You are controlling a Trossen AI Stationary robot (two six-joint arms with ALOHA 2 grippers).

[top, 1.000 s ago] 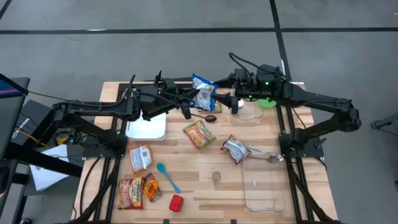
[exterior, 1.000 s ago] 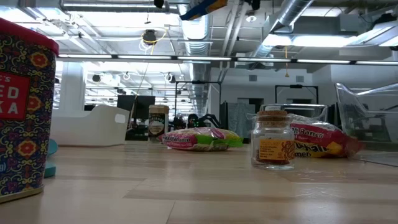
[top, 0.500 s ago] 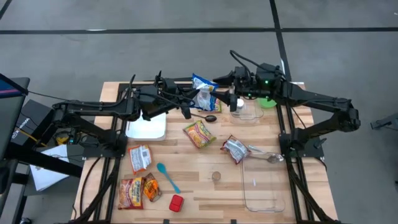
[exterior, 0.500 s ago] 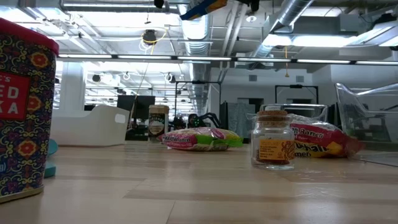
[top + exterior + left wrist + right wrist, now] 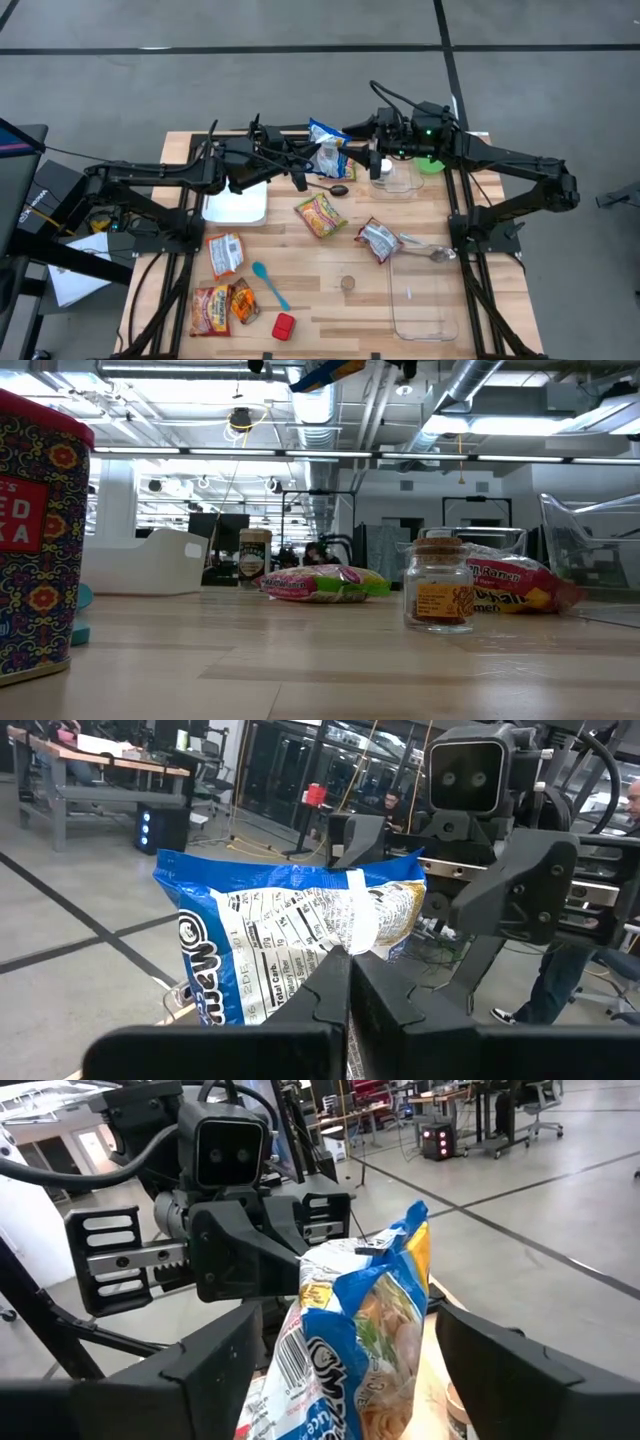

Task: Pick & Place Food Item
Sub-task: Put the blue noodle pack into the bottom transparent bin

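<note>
Your blue and white snack bag (image 5: 328, 147) hangs in the air over the far middle of the table (image 5: 330, 300), held up between the two arms. In the left wrist view the bag (image 5: 290, 935) sits right at the tips of your left gripper (image 5: 349, 982), whose two dark fingers are pressed together on its lower edge, so that gripper is closed on the bag. In the right wrist view the same bag (image 5: 360, 1335) stands in the gap of your right gripper (image 5: 365, 1380), with the fingers spread wide on either side and not touching it. In the high view your left gripper (image 5: 303, 160) comes to the bag from its left and your right gripper (image 5: 362, 150) faces it from the right.

Just beyond the bag on the right side you have a clear container (image 5: 397, 178) and a green lid (image 5: 430, 164) beside it. Below the bag on the table lie a dark spoon (image 5: 335, 188) and a yellow-pink noodle packet (image 5: 320, 215), well apart from both grippers. A white bin (image 5: 236, 203) sits under your left arm. Nearer the front you have a silver packet (image 5: 379, 240), a small glass jar (image 5: 347, 284), a blue spoon (image 5: 268, 283), a red tin (image 5: 284, 326), more snack packets (image 5: 222, 290) and a clear tray (image 5: 425, 295)
</note>
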